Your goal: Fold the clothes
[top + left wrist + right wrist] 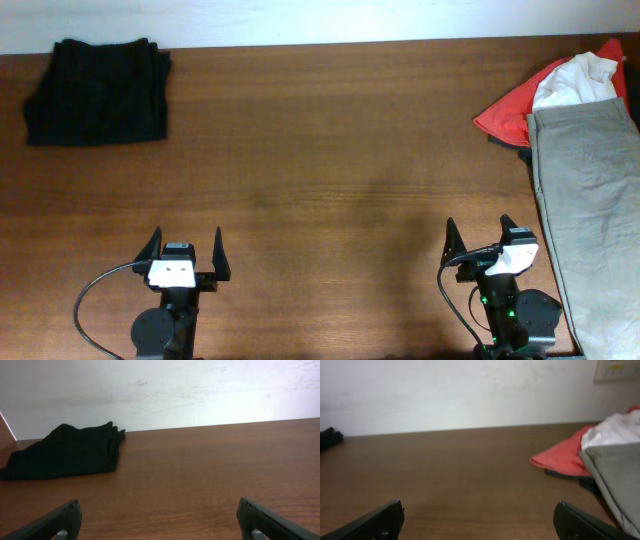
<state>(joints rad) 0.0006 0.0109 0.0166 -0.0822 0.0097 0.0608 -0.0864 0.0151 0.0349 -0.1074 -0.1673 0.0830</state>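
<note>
A folded black garment [98, 90] lies at the table's far left corner; it also shows in the left wrist view [65, 452]. At the right edge lies a pile: a red garment [510, 110], a white one [575, 80] on it, and long khaki trousers [590, 210] running toward the front. In the right wrist view I see the red [560, 457], the white [615, 432] and the khaki [620, 472]. My left gripper [186, 248] is open and empty near the front edge. My right gripper [480, 232] is open and empty, just left of the trousers.
The brown wooden table [330, 150] stretches between the two clothing spots. A white wall [160, 390] stands behind the far edge.
</note>
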